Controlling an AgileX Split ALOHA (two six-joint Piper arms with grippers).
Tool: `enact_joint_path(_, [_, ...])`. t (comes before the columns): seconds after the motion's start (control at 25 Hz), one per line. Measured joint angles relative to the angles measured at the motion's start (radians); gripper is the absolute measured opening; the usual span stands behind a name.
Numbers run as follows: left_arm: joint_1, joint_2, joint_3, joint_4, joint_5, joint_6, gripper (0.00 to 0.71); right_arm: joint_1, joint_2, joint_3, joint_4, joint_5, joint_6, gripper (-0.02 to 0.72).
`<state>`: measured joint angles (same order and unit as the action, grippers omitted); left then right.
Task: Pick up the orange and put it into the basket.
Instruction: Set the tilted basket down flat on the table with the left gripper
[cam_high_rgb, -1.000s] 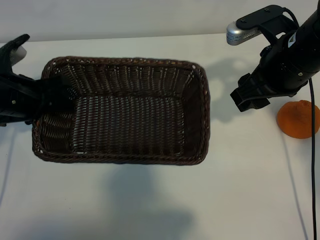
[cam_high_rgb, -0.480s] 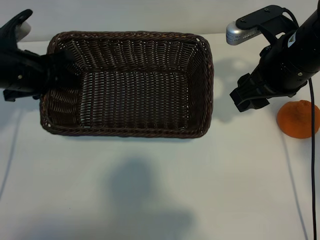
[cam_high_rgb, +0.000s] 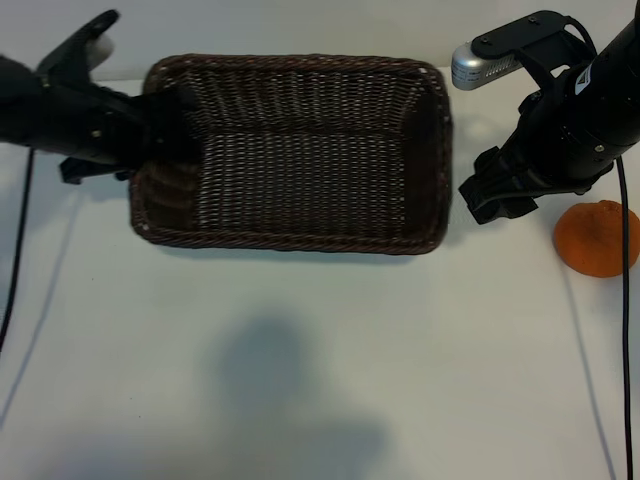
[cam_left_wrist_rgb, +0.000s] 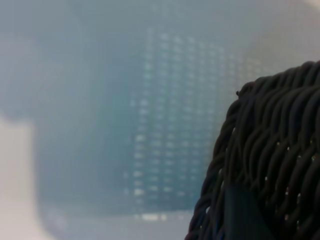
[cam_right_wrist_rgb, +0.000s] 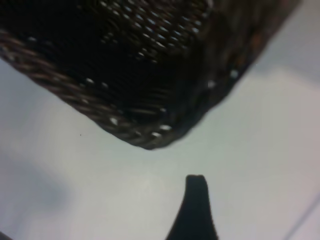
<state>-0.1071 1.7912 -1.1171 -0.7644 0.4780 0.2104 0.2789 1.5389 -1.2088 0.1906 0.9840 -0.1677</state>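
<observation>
In the upper half of the exterior frame, the left claw is pinching the left wall of the basket, with one finger lying inside the weave and a shadow falling on the white desk well below the basket. The right claw is hanging spread and empty just beside the basket's right end. The orange is sitting on the desk at the right edge of the frame, near the right claw, outside the basket.
</observation>
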Motion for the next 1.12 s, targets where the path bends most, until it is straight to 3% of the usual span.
enact_joint_path(0.28, [-0.037, 0.068, -0.023, -0.025, -0.044, -0.031, 0.324, 0.000, 0.000, 0.000, 0.003, 0.000, 0.001, 0.572])
enact_joint_path(0.64, [-0.037, 0.157, -0.023, -0.052, -0.046, -0.027, 0.324, 0.000, 0.000, 0.000, 0.005, 0.001, 0.001, 0.572])
enact_joint_path(1.12, [-0.037, 0.170, -0.028, -0.063, -0.025, 0.012, 0.324, 0.000, 0.000, 0.000, 0.006, 0.002, 0.000, 0.572])
